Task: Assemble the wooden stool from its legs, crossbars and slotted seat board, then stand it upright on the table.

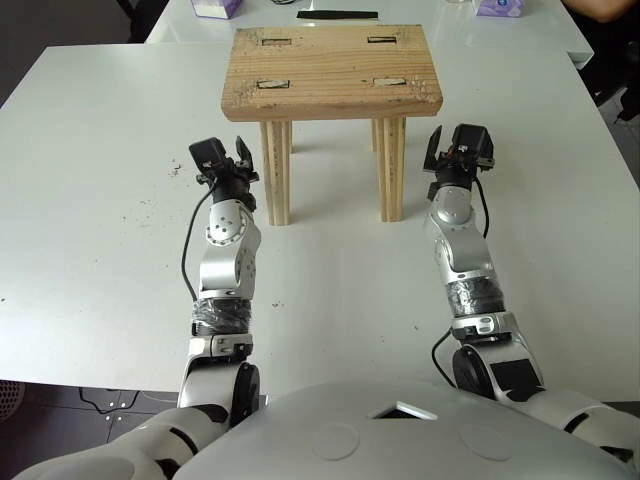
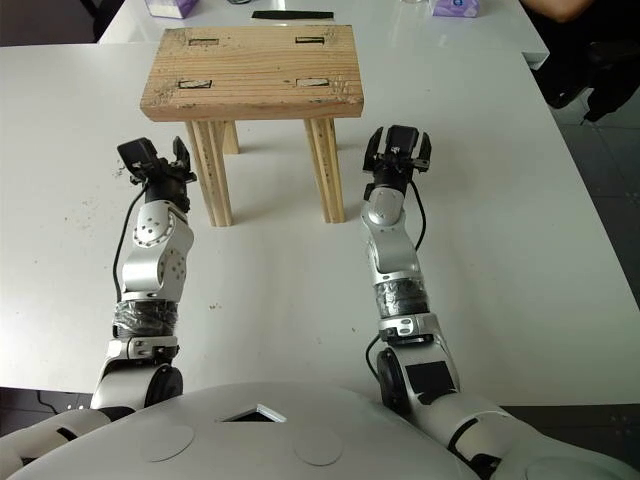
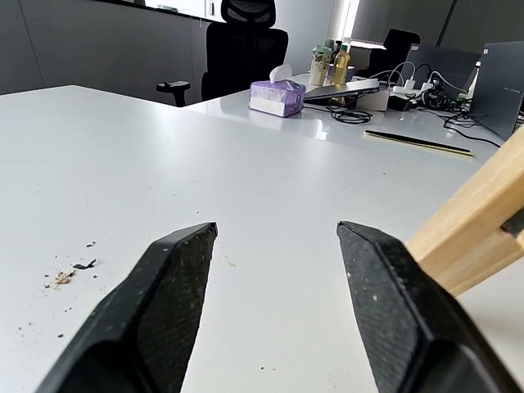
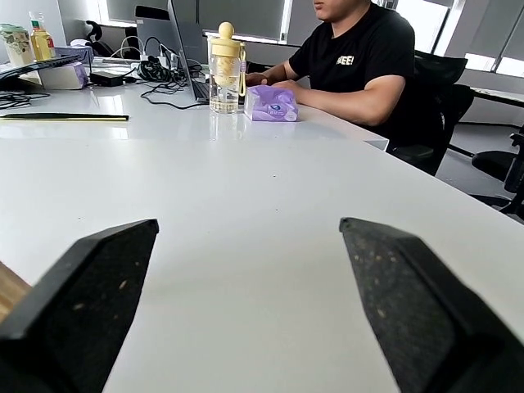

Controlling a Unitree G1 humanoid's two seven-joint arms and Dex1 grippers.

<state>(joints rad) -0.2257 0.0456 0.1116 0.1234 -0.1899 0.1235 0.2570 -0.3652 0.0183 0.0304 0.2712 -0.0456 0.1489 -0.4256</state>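
The wooden stool [image 1: 330, 70] stands upright on the white table [image 1: 100, 250], slotted seat board on top and legs underneath. My left gripper [image 1: 226, 158] is open just left of the stool's front left leg [image 1: 276, 170], apart from it. That leg [image 3: 475, 221] shows beside one of the black fingers [image 3: 164, 303] in the left wrist view. My right gripper [image 1: 452, 150] is open just right of the front right leg [image 1: 391, 167], with nothing between its fingers [image 4: 82, 303].
Sawdust specks [image 1: 150, 205] lie on the table left of my left arm. Purple tissue packs [image 1: 215, 8] and a black strip [image 1: 336, 15] sit on the far table behind the stool. A bottle [image 4: 226, 70] and laptops stand far behind.
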